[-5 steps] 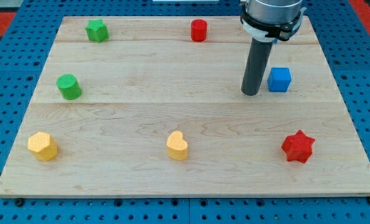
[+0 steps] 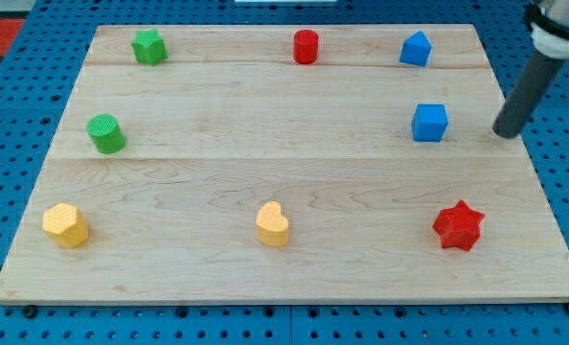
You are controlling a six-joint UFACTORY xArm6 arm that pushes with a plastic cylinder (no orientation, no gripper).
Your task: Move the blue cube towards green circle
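The blue cube [image 2: 429,123] sits on the wooden board at the view's right, in the upper half. The green circle block [image 2: 105,133] stands far to the view's left, at about the same height. My tip [image 2: 506,132] is down at the board's right edge, to the right of the blue cube, with a clear gap between them.
A second blue block [image 2: 415,49] sits at the top right. A red cylinder [image 2: 306,46] and a green star-like block [image 2: 148,46] are along the top. A yellow hexagon [image 2: 65,225], a yellow heart [image 2: 273,225] and a red star [image 2: 457,226] line the bottom.
My rod has moved from the left side of the blue cube to its right side, uncovering the blue block at the top right. The blue cube has not moved.
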